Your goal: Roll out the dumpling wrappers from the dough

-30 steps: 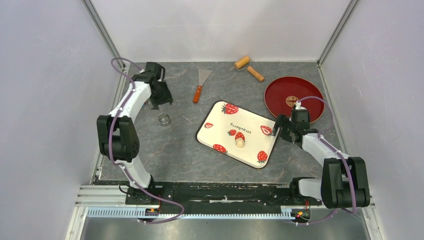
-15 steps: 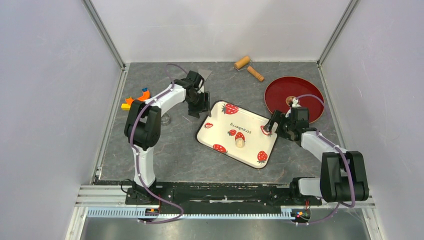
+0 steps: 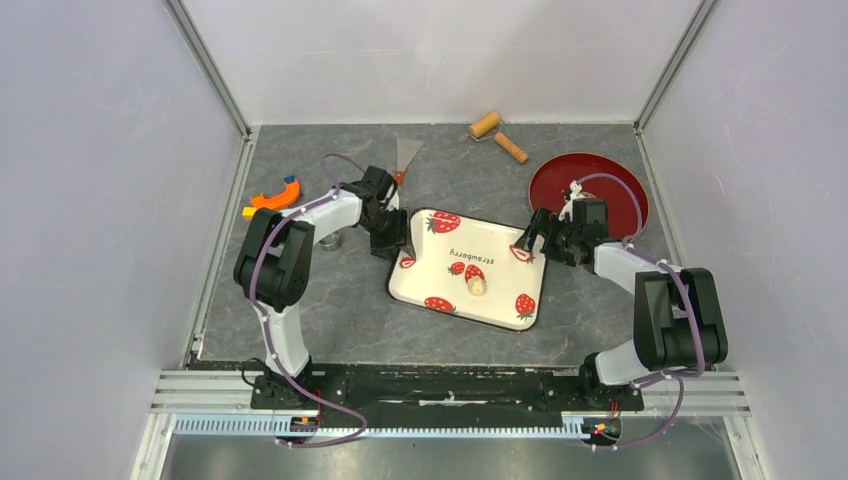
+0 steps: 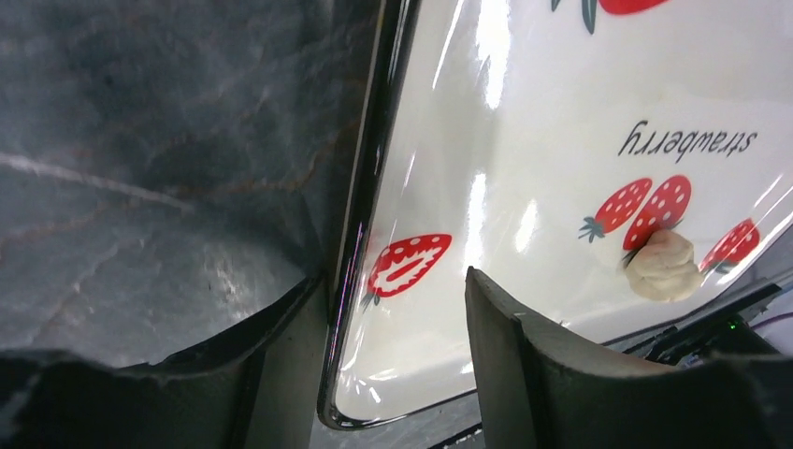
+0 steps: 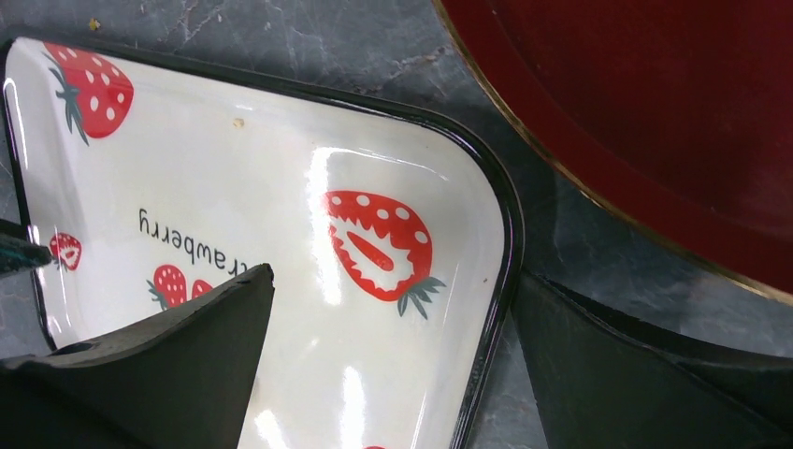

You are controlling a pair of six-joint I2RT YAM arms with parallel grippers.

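Left claw (image 4: 393,281) and right claw (image 5: 393,279) each stand open astride opposite rims of the tray (image 4: 372,159), gripping nothing, likely to steady or shift it; the dough (image 4: 661,267) sits on the tray, unrolled.

The dough (image 4: 661,267) is just one small lump: pale cream-beige, matte, a bit knobbly, still a blob rather than rolled flat. It's sitting loose on the glossy tray (image 4: 561,56), right up against a couple of the printed strawberries. From the left fingers (image 4: 505,355) it's off to the right, well apart. The right fingers (image 5: 178,346) are well apart from it on the other side, so it lies between the two pairs.
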